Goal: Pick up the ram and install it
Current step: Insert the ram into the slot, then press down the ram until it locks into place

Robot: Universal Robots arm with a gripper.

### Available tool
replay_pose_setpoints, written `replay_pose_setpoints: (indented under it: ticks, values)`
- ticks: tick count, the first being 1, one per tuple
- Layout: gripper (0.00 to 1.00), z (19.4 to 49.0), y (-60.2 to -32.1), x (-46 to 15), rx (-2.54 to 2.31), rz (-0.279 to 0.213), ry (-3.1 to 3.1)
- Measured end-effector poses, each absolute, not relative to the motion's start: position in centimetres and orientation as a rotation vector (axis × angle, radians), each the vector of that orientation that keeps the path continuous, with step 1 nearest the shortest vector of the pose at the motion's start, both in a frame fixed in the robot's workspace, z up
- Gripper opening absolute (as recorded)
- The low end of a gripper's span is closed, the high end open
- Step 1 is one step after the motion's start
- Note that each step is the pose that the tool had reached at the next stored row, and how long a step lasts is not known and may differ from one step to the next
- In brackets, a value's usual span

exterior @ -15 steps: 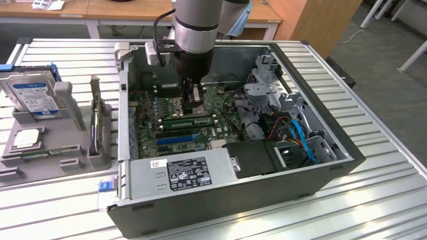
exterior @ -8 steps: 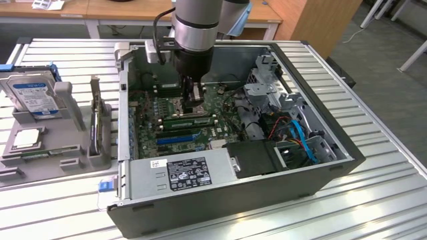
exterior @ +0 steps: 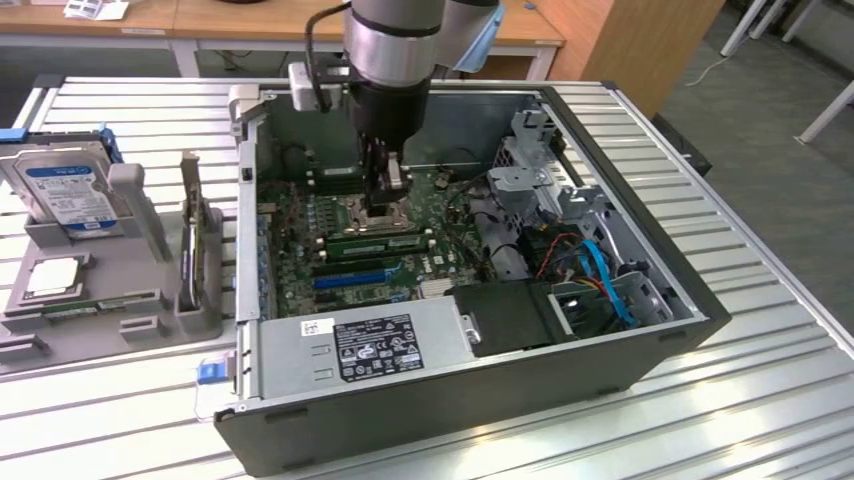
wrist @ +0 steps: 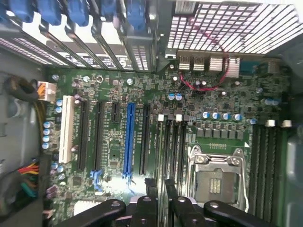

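The gripper of the arm is pictured lowered inside the open computer case, close above the motherboard and near the processor socket. In the wrist view its two dark fingers are held a little apart, and nothing is seen pinched between them. The ram is seen in a motherboard slot inside the case, just below the gripper. A hard drive and an upright expansion card are held in the grey parts tray at the exterior view's left.
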State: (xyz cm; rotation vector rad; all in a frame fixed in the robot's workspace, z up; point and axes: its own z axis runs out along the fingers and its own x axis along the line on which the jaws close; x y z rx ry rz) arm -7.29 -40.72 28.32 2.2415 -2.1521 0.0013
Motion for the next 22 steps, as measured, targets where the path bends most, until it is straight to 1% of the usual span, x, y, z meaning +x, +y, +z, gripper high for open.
replay_pose_setpoints:
  ticks: [3,7,8,9,10,11,22]
  values:
    - [0.2,29.41,-40.71,-7.29,2.242,0.001,-2.152]
    - [0.2,29.47,-40.71,-7.29,2.242,0.001,-2.152]
    - [0.19,29.47,-40.71,-7.29,2.242,0.001,-2.152]
    - [0.13,29.47,-40.71,-7.29,2.242,0.001,-2.152]
    - [0.13,29.48,-40.71,-7.29,2.242,0.001,-2.152]
    - [0.1,29.48,-40.71,-7.29,2.242,0.001,-2.152]
    - [0.1,29.48,-40.71,-7.29,2.242,0.001,-2.152]
